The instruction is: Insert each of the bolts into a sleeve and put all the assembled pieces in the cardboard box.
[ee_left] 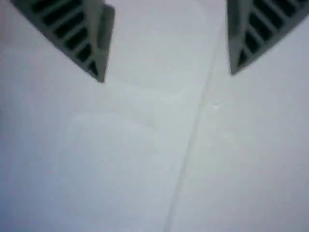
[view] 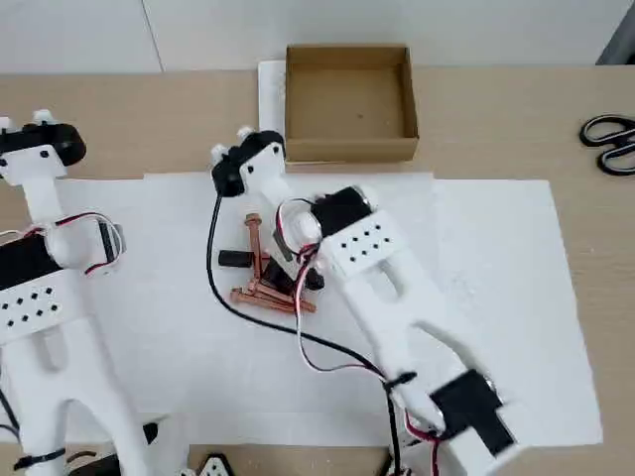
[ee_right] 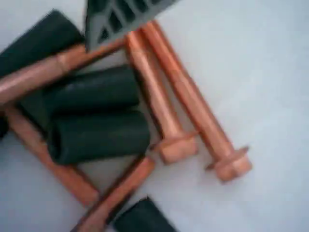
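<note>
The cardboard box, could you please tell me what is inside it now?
The cardboard box shows only its bare brown floor, no assembled pieces. Its near wall hides a thin strip of floor beside it, so that edge cannot be checked.

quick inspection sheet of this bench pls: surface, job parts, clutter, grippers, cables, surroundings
surface: wooden table, white paper spread over its middle
job's things: copper bolts and black sleeves heaped together on the paper; cardboard box at the far edge, nothing in it
clutter: scissors at the high view's right edge
grippers: left gripper open above bare paper; right gripper close over the heap
cables: black cable curving beside the heap; red and white wires along the right arm
surroundings: pale surface beyond the table
</note>
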